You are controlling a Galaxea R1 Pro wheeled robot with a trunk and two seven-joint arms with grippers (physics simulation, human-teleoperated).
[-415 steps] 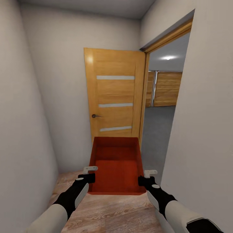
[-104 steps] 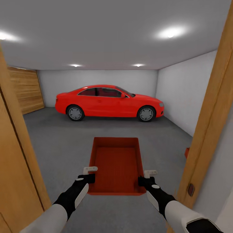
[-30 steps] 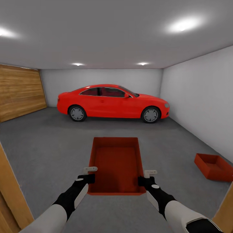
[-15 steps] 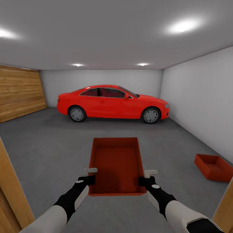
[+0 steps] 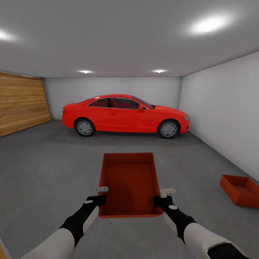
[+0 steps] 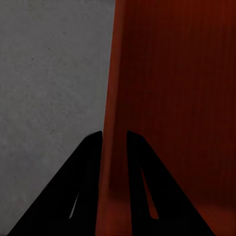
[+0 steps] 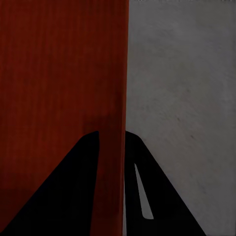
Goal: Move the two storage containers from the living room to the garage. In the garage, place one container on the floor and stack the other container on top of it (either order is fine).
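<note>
Two orange-red storage containers are in view inside the garage. The first container (image 5: 130,185) is carried in front of the robot, level and open at the top, with nothing inside it; its bare ribbed bottom shows. The left gripper (image 5: 100,194) pinches the container's left wall near the robot, and the left wrist view shows that wall (image 6: 110,147) running between the two dark fingers (image 6: 86,167), one finger inside the bin and one outside. The right gripper (image 5: 162,196) pinches the opposite wall the same way; in the right wrist view the wall (image 7: 118,147) sits between its fingers (image 7: 132,162), the bin's interior to one side and grey concrete to the other.

The second container (image 5: 240,190) rests on the floor (image 5: 46,165), well apart from the right gripper and off to its right, near the pale side wall (image 5: 223,111). It is also open and appears empty.

One red car (image 5: 126,116) stands beyond the fingertips, side on, against the far wall. One wood-panelled door (image 5: 21,104) lies far to the left. Four ceiling lights (image 5: 208,24) glow overhead.
</note>
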